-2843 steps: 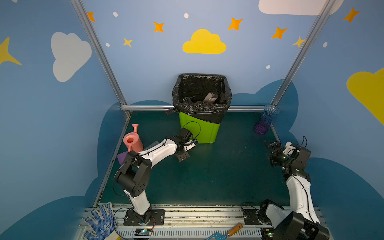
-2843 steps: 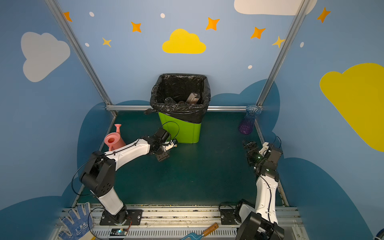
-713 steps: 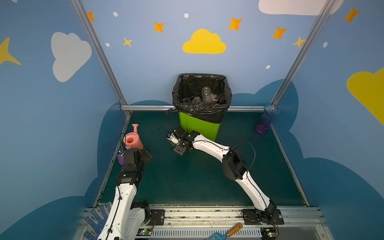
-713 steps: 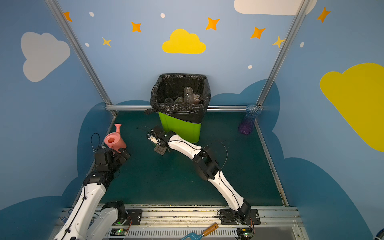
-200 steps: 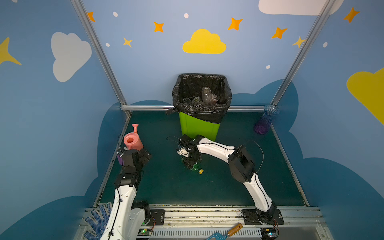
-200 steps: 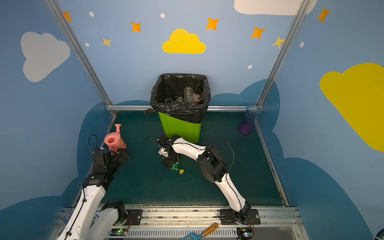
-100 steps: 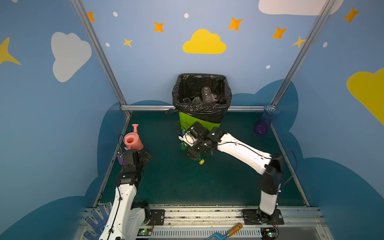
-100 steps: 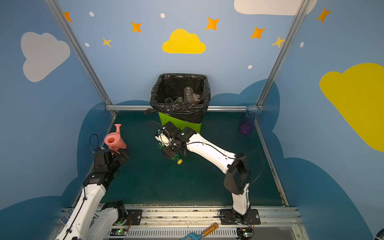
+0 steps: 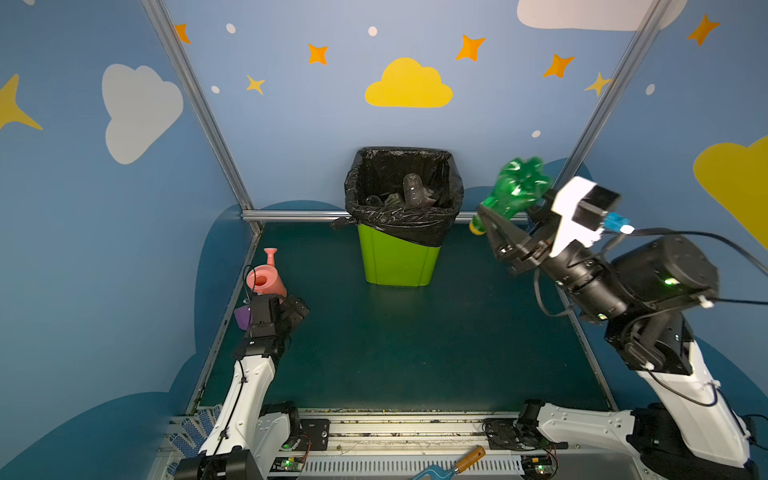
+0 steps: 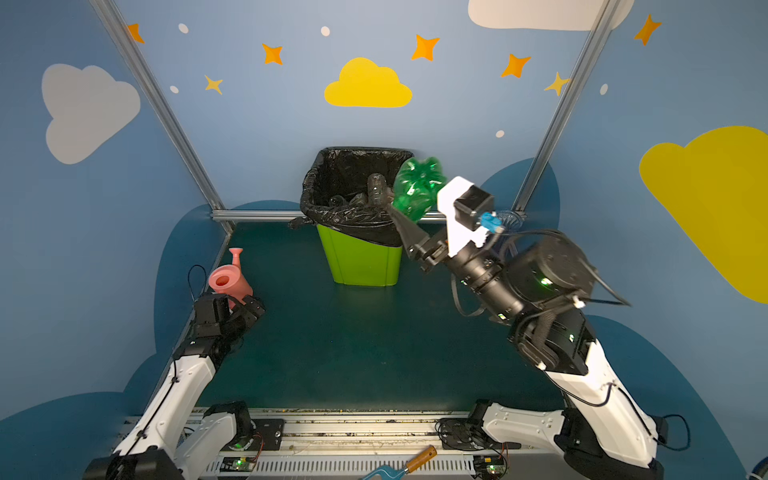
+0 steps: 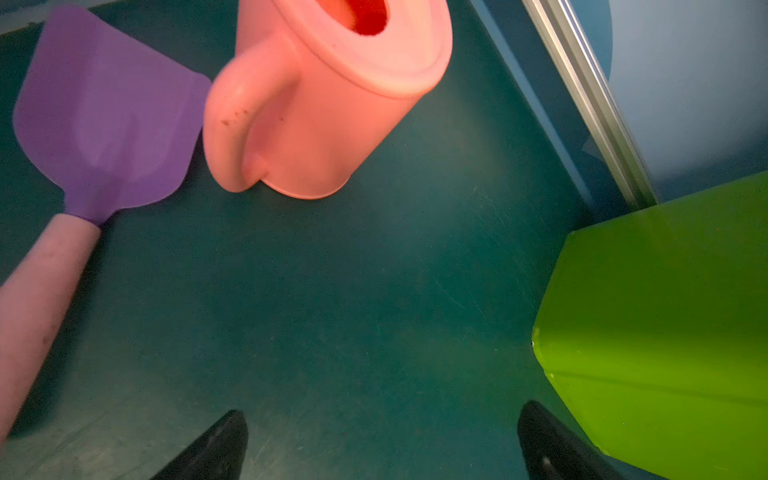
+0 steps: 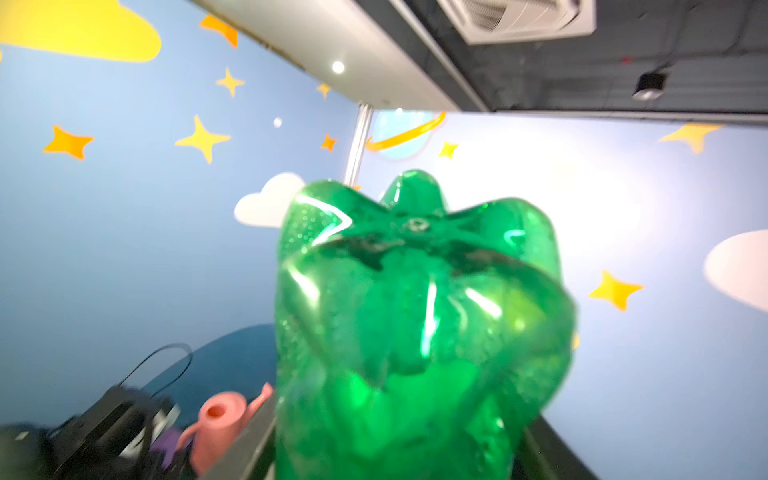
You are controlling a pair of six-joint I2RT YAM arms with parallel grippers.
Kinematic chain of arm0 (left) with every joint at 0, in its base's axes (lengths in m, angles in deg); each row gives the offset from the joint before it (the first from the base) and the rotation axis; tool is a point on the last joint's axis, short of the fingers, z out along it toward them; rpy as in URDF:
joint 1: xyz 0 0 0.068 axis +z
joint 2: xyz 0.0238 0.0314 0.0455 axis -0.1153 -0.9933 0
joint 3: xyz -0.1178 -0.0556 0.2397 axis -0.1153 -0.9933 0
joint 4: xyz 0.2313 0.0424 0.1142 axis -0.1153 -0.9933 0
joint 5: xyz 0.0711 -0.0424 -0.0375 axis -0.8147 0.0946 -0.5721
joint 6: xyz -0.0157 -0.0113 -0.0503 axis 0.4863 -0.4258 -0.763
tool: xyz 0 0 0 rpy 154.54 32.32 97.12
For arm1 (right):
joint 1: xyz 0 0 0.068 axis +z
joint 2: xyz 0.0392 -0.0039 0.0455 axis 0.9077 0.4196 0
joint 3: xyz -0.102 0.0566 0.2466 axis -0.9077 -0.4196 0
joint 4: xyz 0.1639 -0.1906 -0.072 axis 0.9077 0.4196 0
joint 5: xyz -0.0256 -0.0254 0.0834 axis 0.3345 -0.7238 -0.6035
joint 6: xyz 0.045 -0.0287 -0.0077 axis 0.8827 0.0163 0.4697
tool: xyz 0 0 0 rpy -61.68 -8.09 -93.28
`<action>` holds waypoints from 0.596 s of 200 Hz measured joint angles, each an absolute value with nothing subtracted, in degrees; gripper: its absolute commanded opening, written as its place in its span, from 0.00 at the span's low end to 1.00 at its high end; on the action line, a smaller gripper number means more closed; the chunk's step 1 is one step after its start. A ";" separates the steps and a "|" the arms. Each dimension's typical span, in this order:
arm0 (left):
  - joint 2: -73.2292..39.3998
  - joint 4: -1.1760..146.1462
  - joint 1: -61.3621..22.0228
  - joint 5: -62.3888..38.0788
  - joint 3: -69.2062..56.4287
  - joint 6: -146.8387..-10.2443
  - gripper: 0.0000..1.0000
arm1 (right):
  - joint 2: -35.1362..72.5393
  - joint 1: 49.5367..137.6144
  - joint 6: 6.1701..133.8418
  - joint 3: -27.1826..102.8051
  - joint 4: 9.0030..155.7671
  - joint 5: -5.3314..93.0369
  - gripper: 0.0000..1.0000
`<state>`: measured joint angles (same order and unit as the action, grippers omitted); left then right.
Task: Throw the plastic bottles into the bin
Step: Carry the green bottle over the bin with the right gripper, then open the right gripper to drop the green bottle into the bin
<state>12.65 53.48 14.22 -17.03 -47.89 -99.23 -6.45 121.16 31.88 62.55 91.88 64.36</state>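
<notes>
My right gripper (image 9: 509, 212) is raised to about the bin's rim height and is shut on a green plastic bottle (image 9: 515, 189). The bottle's lobed base points up and its yellow cap (image 9: 476, 227) points down. It fills the middle of the right wrist view (image 12: 415, 324), with the jaws showing on both sides at the bottom. The lime-green bin (image 9: 395, 257) with a black liner stands at the back. In a top view the held bottle (image 10: 415, 187) overlaps the bin's (image 10: 357, 257) right rim. Several clear bottles (image 9: 412, 189) lie inside. My left gripper (image 11: 384, 419) stands open and low at the left, over bare floor.
A pink watering can (image 9: 266, 280) and a purple shovel (image 11: 108, 108) sit at the left wall just beyond my left gripper (image 9: 293, 309). A ribbed vase (image 10: 509, 218) shows partly behind the right wrist. A wooden-handled trowel (image 9: 457, 459) lies on the front rail.
The right arm has swung up and to the right from the floor in front of the bin, carrying the green bottle to rim height. The left arm has not moved.
</notes>
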 measured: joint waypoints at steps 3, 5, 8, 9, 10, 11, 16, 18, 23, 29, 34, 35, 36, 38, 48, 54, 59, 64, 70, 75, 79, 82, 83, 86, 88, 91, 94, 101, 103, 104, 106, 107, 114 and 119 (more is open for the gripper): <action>12.61 53.50 14.22 -16.88 -47.87 -99.23 1.00 | -6.25 120.55 31.86 62.58 90.79 64.36 0.55; 12.61 53.52 14.22 -16.79 -47.84 -99.23 1.00 | -6.03 119.98 31.92 62.69 90.17 64.30 0.55; 12.61 53.54 14.22 -16.66 -47.84 -99.23 1.00 | -5.55 118.97 31.95 62.99 89.24 64.12 0.55; 12.61 53.54 14.22 -16.64 -47.84 -99.23 1.00 | -5.40 118.73 32.06 63.08 89.15 64.06 0.55; 12.61 53.57 14.22 -16.60 -47.84 -99.23 1.00 | -5.09 118.25 32.25 63.32 88.95 63.84 0.55; 12.61 53.57 14.22 -16.58 -47.84 -99.23 1.00 | -4.94 117.99 32.34 63.47 88.84 63.71 0.55; 12.61 53.57 14.22 -16.40 -47.84 -99.23 1.00 | -3.63 116.28 32.97 64.43 88.10 63.25 0.55; 12.61 53.57 14.19 -16.36 -47.84 -99.23 1.00 | -2.93 115.43 33.26 65.02 87.95 62.86 0.55; 12.63 53.57 14.15 -16.23 -47.84 -99.23 1.00 | -0.68 113.16 34.42 66.71 87.57 62.16 0.55; 12.65 53.59 14.11 -16.14 -47.84 -99.23 1.00 | 1.99 110.91 35.62 68.83 87.42 61.11 0.56; 12.74 53.59 14.08 -16.09 -47.84 -99.23 1.00 | 4.83 108.87 37.13 71.23 87.81 60.15 0.57; 12.76 53.59 14.08 -16.09 -47.84 -99.23 1.00 | 5.75 108.35 37.39 71.89 87.79 59.62 0.58; 12.78 53.59 14.06 -16.09 -47.84 -99.23 1.00 | 6.30 108.04 37.69 72.28 87.86 59.23 0.58; 12.85 53.59 14.06 -16.03 -47.84 -99.23 1.00 | 7.72 107.26 38.50 73.50 88.32 58.79 0.58; 13.20 53.61 14.00 -15.99 -47.84 -99.26 1.00 | 15.67 103.74 41.69 80.94 90.46 55.82 0.63; 13.44 53.65 13.95 -15.99 -47.84 -99.26 1.00 | 21.27 102.08 43.36 86.64 92.86 53.87 0.67; 13.66 53.70 13.95 -15.96 -47.84 -99.23 1.00 | 26.14 101.03 44.69 91.78 95.01 52.74 0.74; 13.81 53.78 13.95 -15.96 -47.84 -99.23 1.00 | 31.17 100.13 45.94 97.31 97.56 51.88 0.82; 13.92 53.85 13.93 -15.96 -47.84 -99.23 1.00 | 37.79 99.10 46.87 104.41 101.02 51.14 0.87; 13.96 53.87 13.93 -15.96 -47.84 -99.23 1.00 | 42.93 98.40 47.47 110.12 104.51 50.73 0.89; 13.96 53.87 13.93 -15.96 -47.84 -99.21 1.00 | 46.86 97.92 48.40 114.36 107.29 50.44 0.90; 13.96 53.87 13.93 -15.96 -47.84 -99.21 1.00 | 49.24 97.66 48.82 116.72 108.86 50.42 0.91; 13.96 53.85 13.93 -15.96 -47.84 -99.19 1.00 | 49.81 97.60 48.91 117.28 109.37 50.42 0.91; 13.96 53.85 13.93 -15.96 -47.84 -99.15 1.00 | 52.48 97.25 49.48 119.91 111.64 50.42 0.92; 13.96 53.85 13.93 -15.96 -47.84 -99.12 1.00 | 53.81 97.07 49.67 121.11 112.84 50.38 0.92; 13.94 53.85 13.93 -15.96 -47.84 -99.04 1.00 | 55.34 96.90 50.15 122.29 114.48 50.40 0.93; 13.94 53.85 13.93 -15.96 -47.84 -99.02 1.00 | 56.61 96.72 50.42 123.16 116.03 50.44 0.94; 13.96 53.83 13.93 -15.96 -47.84 -98.93 1.00 | 58.36 96.42 51.05 123.54 119.29 50.73 0.95; 13.96 53.85 13.93 -15.96 -47.84 -98.86 1.00 | 58.56 96.31 51.20 123.40 120.23 50.99 0.95; 13.96 53.83 13.93 -15.96 -47.84 -98.82 1.00 | 58.56 96.24 51.29 123.12 120.75 51.05 0.95; 13.96 53.83 13.95 -15.96 -47.84 -98.82 1.00 | 58.56 96.17 51.40 122.55 121.43 51.27 0.96; 13.96 53.83 13.93 -15.96 -47.84 -98.80 1.00 | 58.56 96.13 51.44 122.38 121.65 51.34 0.96; 13.96 53.83 13.93 -15.96 -47.84 -98.73 1.00 | 57.31 95.98 51.75 119.05 122.28 52.01 0.97; 13.96 53.83 13.93 -15.96 -47.84 -98.69 1.00 | 54.91 95.96 51.97 114.57 121.39 52.47 0.98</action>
<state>13.96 53.83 13.93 -15.96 -47.84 -98.69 54.91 95.96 51.97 114.57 121.39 52.47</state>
